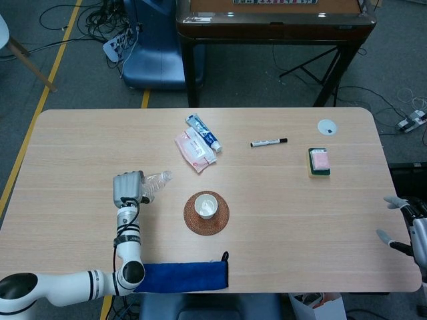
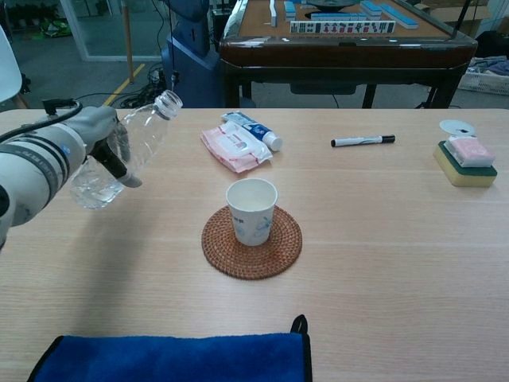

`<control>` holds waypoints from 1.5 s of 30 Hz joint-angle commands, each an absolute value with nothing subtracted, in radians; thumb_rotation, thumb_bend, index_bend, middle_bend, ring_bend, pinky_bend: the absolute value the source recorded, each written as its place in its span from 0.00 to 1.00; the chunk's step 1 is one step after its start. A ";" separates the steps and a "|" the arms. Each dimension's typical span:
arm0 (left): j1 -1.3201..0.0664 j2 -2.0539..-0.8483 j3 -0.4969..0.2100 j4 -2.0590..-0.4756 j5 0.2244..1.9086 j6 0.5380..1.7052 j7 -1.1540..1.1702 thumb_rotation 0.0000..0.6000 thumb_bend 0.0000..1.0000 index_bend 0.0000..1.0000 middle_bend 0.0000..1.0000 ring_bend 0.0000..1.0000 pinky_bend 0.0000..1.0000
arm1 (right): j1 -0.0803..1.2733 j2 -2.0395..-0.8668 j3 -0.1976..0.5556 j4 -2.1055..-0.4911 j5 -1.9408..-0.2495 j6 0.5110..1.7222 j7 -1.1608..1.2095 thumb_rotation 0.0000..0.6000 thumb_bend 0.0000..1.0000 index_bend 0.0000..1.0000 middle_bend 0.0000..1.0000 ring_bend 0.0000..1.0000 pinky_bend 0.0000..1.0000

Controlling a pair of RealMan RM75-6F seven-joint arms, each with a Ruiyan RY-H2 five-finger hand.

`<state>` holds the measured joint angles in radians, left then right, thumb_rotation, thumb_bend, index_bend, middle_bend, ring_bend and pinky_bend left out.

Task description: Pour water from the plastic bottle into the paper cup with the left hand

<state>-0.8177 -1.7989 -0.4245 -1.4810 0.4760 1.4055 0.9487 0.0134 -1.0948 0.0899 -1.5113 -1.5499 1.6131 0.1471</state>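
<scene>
The left hand (image 2: pixel 102 142) is wrapped around the plastic bottle (image 2: pixel 127 148), which it holds clear of the table (image 1: pixel 300 213), tilted, with its open neck up and toward the cup side and a little water pooled at its low end. To the right of that hand, well apart from the bottle's mouth, the paper cup (image 2: pixel 252 210) stands upright on a round woven coaster (image 2: pixel 251 241); nothing lies between bottle and cup. Beyond the cup, farther from the robot, a pink tissue packet (image 2: pixel 235 148) lies flat with a toothpaste tube (image 2: pixel 253 130) touching its far edge. Along the near table edge, below the hand and cup, a folded blue cloth (image 2: pixel 175 357) lies flat. Farther right a black marker (image 2: pixel 363 141) lies on its side, then a green-and-yellow sponge (image 2: pixel 464 162) with a pink top, and just behind it a small white disc (image 2: pixel 456 126).

The right hand (image 1: pixel 405 225) appears only in the head view, off the table's right edge, far from everything, fingers spread and holding nothing. The head view also shows the left arm (image 1: pixel 80 283) running along the near edge beside the cloth. The chest view alone shows the bottle's missing cap, the water inside, and the cup's printed side; the cup's contents cannot be judged from either view.
</scene>
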 commanded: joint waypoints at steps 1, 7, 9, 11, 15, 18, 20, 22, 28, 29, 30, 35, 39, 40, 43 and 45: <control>-0.776 -1.792 -0.432 -1.460 0.516 1.380 0.834 1.00 0.12 0.72 0.77 0.39 0.40 | 0.014 -1.096 0.091 -1.510 -1.548 1.612 0.146 1.00 0.08 0.31 0.42 0.26 0.41; -0.734 -1.805 -0.450 -1.419 0.581 1.369 0.661 1.00 0.12 0.72 0.77 0.39 0.40 | 0.015 -1.095 0.091 -1.509 -1.544 1.609 0.148 1.00 0.08 0.31 0.42 0.26 0.41; -0.719 -1.808 -0.455 -1.405 0.600 1.365 0.607 1.00 0.12 0.72 0.77 0.39 0.40 | 0.015 -1.096 0.092 -1.508 -1.544 1.609 0.149 1.00 0.08 0.31 0.42 0.26 0.41; -0.707 -1.807 -0.452 -1.390 0.621 1.353 0.562 1.00 0.12 0.72 0.77 0.39 0.40 | 0.015 -1.096 0.091 -1.508 -1.544 1.610 0.147 1.00 0.08 0.31 0.42 0.26 0.41; -0.680 -1.801 -0.442 -1.356 0.652 1.320 0.484 1.00 0.12 0.72 0.77 0.39 0.40 | 0.016 -1.098 0.090 -1.509 -1.545 1.607 0.140 1.00 0.08 0.31 0.42 0.26 0.41; -0.661 -1.802 -0.447 -1.330 0.671 1.306 0.421 1.00 0.12 0.71 0.77 0.39 0.40 | 0.018 -1.100 0.090 -1.509 -1.542 1.603 0.135 1.00 0.08 0.31 0.42 0.26 0.41; -0.652 -1.804 -0.454 -1.318 0.674 1.298 0.388 1.00 0.12 0.71 0.77 0.39 0.40 | 0.019 -1.101 0.091 -1.509 -1.541 1.601 0.132 1.00 0.08 0.31 0.42 0.26 0.41; -0.641 -1.806 -0.470 -1.310 0.668 1.286 0.349 1.00 0.12 0.71 0.77 0.39 0.40 | 0.019 -1.102 0.091 -1.510 -1.540 1.600 0.128 1.00 0.08 0.31 0.42 0.26 0.41; -0.619 -1.810 -0.505 -1.291 0.647 1.257 0.268 1.00 0.12 0.71 0.77 0.39 0.39 | 0.022 -1.105 0.089 -1.510 -1.540 1.595 0.120 1.00 0.08 0.31 0.42 0.26 0.41; -0.616 -1.811 -0.509 -1.289 0.644 1.254 0.259 1.00 0.12 0.71 0.77 0.39 0.39 | 0.022 -1.105 0.089 -1.510 -1.540 1.594 0.119 1.00 0.08 0.31 0.42 0.26 0.41; -0.613 -1.812 -0.513 -1.287 0.640 1.250 0.251 1.00 0.12 0.71 0.77 0.39 0.39 | 0.022 -1.105 0.089 -1.510 -1.540 1.594 0.120 1.00 0.08 0.31 0.42 0.26 0.41; -0.598 -1.814 -0.526 -1.276 0.628 1.229 0.209 1.00 0.12 0.71 0.77 0.39 0.38 | 0.022 -1.105 0.089 -1.510 -1.540 1.596 0.119 1.00 0.08 0.31 0.42 0.26 0.41; -0.580 -1.811 -0.540 -1.275 0.622 1.193 0.149 1.00 0.12 0.71 0.77 0.39 0.35 | 0.022 -1.106 0.089 -1.509 -1.539 1.595 0.118 1.00 0.08 0.31 0.42 0.26 0.41; -0.577 -1.810 -0.542 -1.275 0.621 1.186 0.136 1.00 0.12 0.71 0.77 0.39 0.33 | 0.022 -1.106 0.089 -1.509 -1.539 1.594 0.117 1.00 0.08 0.31 0.42 0.26 0.41; -0.567 -1.805 -0.543 -1.274 0.630 1.165 0.099 1.00 0.12 0.70 0.77 0.39 0.31 | 0.023 -1.106 0.088 -1.509 -1.539 1.593 0.116 1.00 0.08 0.31 0.42 0.26 0.41; -0.560 -1.801 -0.540 -1.273 0.641 1.151 0.074 1.00 0.12 0.70 0.77 0.38 0.31 | 0.023 -1.107 0.088 -1.509 -1.538 1.593 0.116 1.00 0.08 0.31 0.42 0.26 0.41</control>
